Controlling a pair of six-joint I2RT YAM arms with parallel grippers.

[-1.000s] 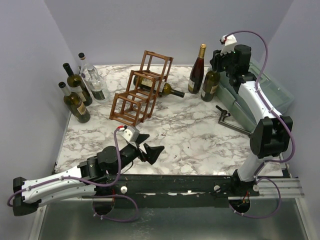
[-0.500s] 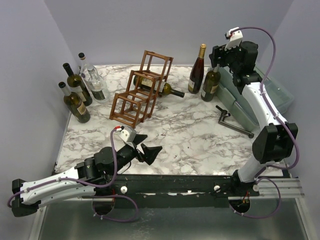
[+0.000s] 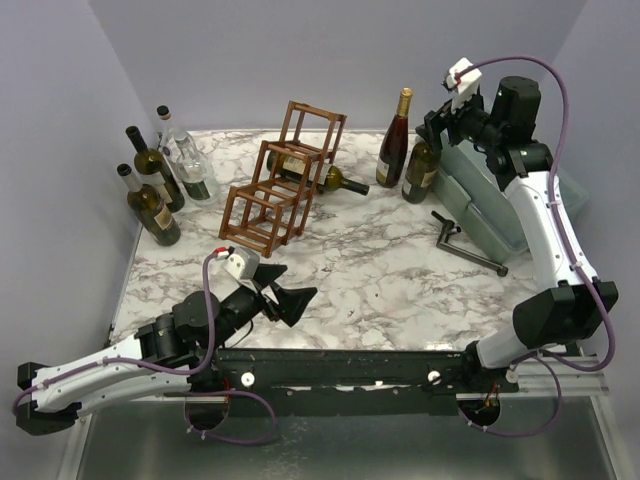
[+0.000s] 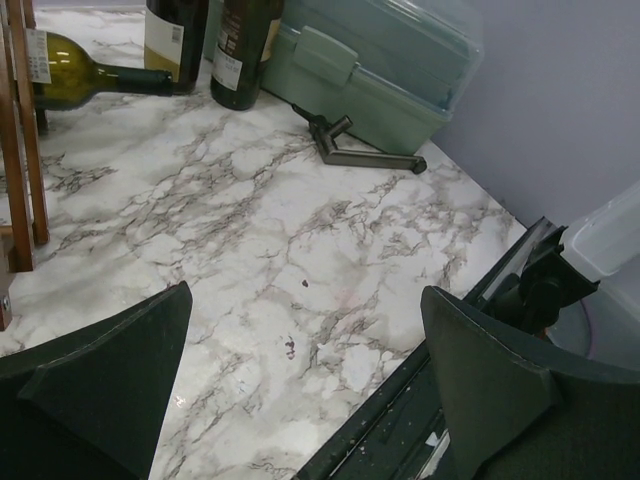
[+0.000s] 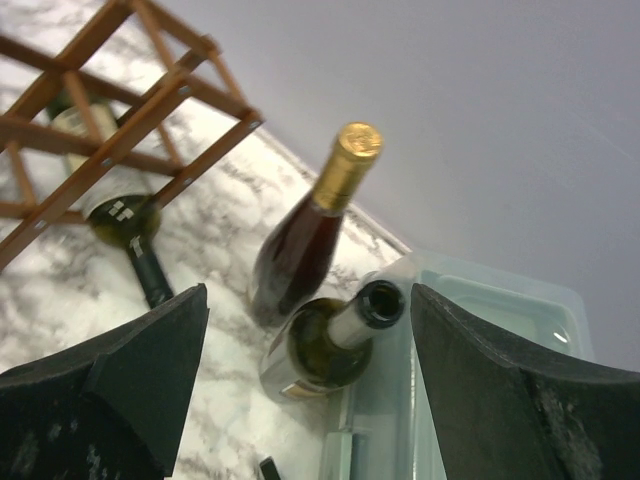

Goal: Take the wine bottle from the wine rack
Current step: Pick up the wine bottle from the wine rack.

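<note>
- In the upper middle of the top view, the bottle (image 3: 325,177) lies on its side in a low cell of the rack (image 3: 283,180). Its neck pokes out to the right, over the table (image 3: 400,280).
- Expect it to be heavy, rigid glass that is smooth, slippery and breakable. The rack looks light and may drag along with it.
- Take hold on the exposed neck or shoulder, where your fingers fit around it, and draw it straight out along its own axis.
- Your right gripper (image 5: 308,292) is spread wide. It hovers at upper right over two upright bottles (image 3: 408,150), holding nothing, with the rack at the left of its view.
- Your left gripper (image 4: 305,295) is also spread and empty, well above the table near the middle of the top view.
- Compared with a second ago, your right wrist has lifted.
- Your left arm has barely moved.
- The bottle and rack have not moved.
</note>
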